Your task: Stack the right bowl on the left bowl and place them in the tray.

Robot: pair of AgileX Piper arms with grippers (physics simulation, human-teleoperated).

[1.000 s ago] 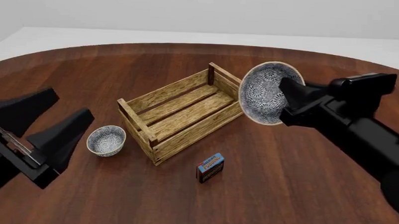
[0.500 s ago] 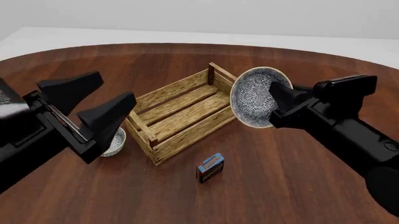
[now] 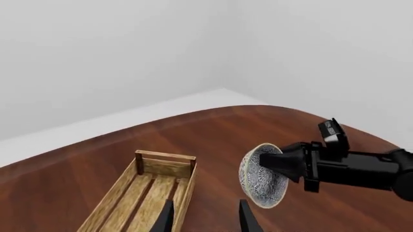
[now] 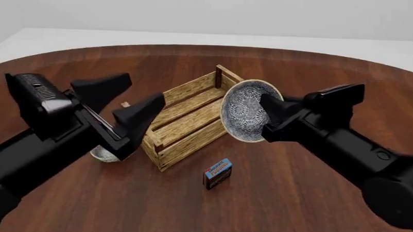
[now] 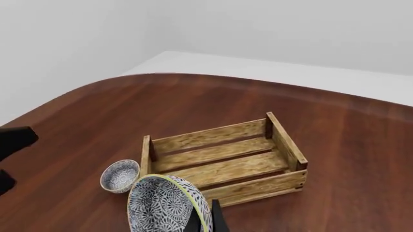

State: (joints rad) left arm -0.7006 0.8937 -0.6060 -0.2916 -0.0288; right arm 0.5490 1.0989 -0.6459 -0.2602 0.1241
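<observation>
Front view: the right gripper (image 4: 267,119) holds the right bowl (image 4: 246,115) clamped by its rim, lifted clear of the tabletop (image 4: 286,201) and tipped on its side, so its patterned inside faces the tray (image 4: 186,118). The bowl hangs in front of the tray's near side. The tray sits askew near the middle of the tabletop, nothing in it.

The left gripper (image 4: 132,103) hovers in front of the tray's near side with its fingers spread wide and nothing between them. The left bowl (image 4: 103,154) stands upright on the tabletop just beside the tray's left end, mostly hidden behind the left arm in this view; the right wrist view shows it whole (image 5: 120,176), close to the tray's corner post without touching it.

A small blue-and-red box (image 4: 218,173) lies on the tabletop near the tray's near side, toward the near edge. It bears pale lettering on a red band, too small to read.

From the left wrist view, the right bowl (image 3: 263,176) shows beside the tray's end (image 3: 154,188).
</observation>
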